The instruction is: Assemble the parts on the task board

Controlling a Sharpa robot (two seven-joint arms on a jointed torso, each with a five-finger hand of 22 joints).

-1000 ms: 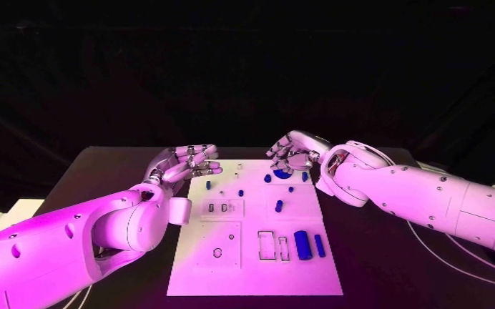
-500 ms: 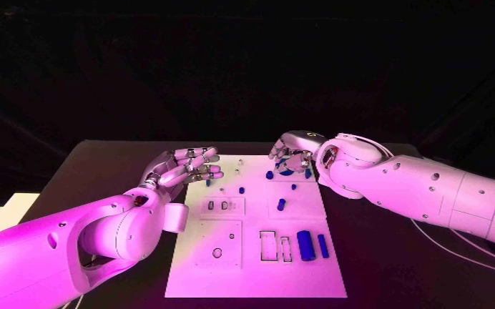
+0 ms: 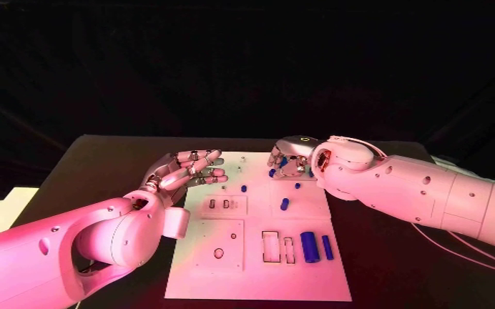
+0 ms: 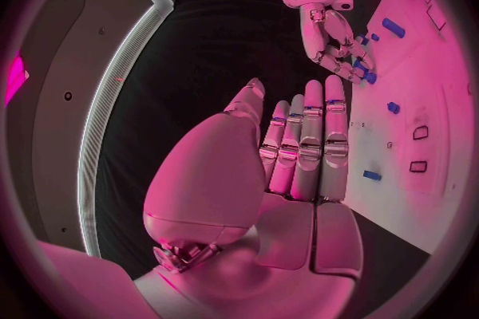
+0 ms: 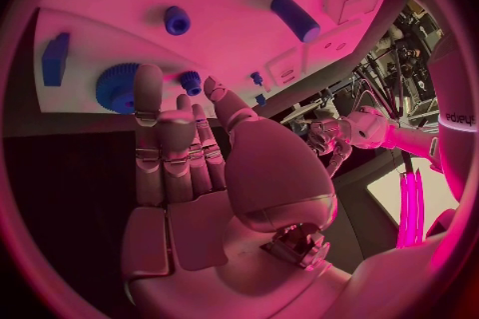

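The white task board [image 3: 258, 259] lies in the middle of the table. My right hand [image 3: 289, 157] hangs over its far right corner, fingers pointing down and holding nothing. Their tips [image 5: 148, 80] are just above a blue gear [image 5: 118, 88], with a blue block [image 5: 55, 60] and a small peg [image 5: 190, 81] beside it. My left hand [image 3: 191, 168] hovers empty over the board's far left edge, fingers [image 4: 310, 135] straight and spread. A large blue cylinder [image 3: 307, 242] and a thin blue bar [image 3: 327, 247] lie near the front right. Small blue pegs [image 3: 284, 204] stand mid-board.
Several empty slots and outlines [image 3: 270, 244] mark the board's nearer half. Black table [image 3: 114, 159] surrounds the board on all sides. My right forearm [image 3: 402, 187] stretches over the table to the right of the board.
My right hand has turned its fingers down and sunk toward the parts at the far right corner. The left hand has stayed about where it was. The camera has shifted slightly.
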